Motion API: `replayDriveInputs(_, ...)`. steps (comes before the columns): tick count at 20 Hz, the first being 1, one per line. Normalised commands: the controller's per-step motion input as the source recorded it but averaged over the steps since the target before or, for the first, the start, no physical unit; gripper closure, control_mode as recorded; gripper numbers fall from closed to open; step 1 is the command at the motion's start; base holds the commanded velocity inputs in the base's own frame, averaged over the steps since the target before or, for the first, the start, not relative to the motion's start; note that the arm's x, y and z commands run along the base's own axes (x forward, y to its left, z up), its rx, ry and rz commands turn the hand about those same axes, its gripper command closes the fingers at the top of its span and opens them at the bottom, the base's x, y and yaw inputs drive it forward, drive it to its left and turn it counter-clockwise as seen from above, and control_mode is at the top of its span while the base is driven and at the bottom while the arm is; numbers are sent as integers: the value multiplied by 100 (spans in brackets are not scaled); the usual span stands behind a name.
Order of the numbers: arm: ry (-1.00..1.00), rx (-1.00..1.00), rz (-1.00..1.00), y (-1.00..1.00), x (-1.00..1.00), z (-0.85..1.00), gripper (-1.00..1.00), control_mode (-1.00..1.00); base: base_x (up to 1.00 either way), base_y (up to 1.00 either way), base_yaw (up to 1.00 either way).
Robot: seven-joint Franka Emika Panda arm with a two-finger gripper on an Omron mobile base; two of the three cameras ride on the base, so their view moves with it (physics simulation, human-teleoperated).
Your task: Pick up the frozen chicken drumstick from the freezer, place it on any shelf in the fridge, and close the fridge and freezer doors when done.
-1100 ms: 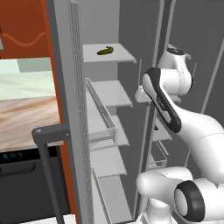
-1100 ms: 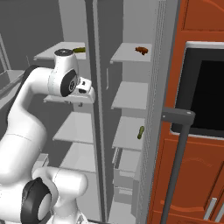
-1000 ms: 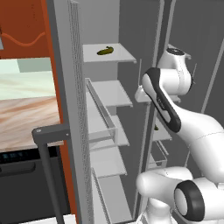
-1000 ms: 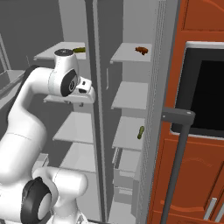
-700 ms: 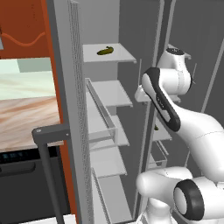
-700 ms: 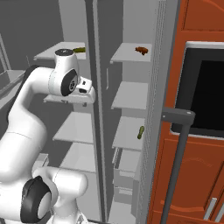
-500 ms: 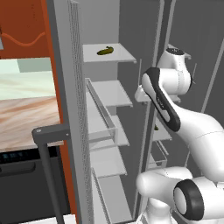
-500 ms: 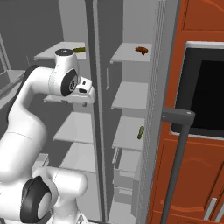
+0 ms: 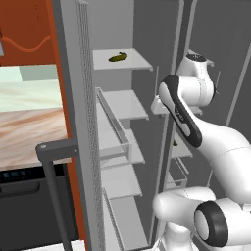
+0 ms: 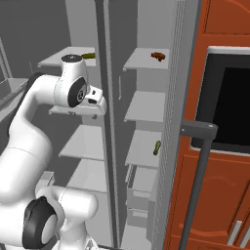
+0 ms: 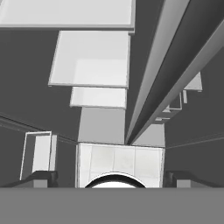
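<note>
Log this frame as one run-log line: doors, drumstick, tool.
doors: both open | drumstick: top freezer shelf, untouched | tool: open, empty, pointing down the shelves | phase: pre-reach

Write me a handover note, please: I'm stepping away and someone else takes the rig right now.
Gripper: open and empty, its fingers spread, looking down along the shelves.
Frozen chicken drumstick: on the freezer's top shelf, untouched.
Green pickle-like items: one on the fridge's top shelf, one on a lower freezer shelf.
Fridge door and freezer door both stand open.
Done: doors open. Left: grasp the drumstick, set it on a fridge shelf, close both doors.
</note>
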Motion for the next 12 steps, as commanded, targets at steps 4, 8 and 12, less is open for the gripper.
replayDriveInputs(4,-2,0,0,0,-11,0,-100,-100,0,0,0)
replayDriveInputs(8,-16,0,0,0,-50,0,-100,-100,0,0,0)
replayDriveInputs(12,-16,0,0,1,-33,0,-100,-100,0,0,0)
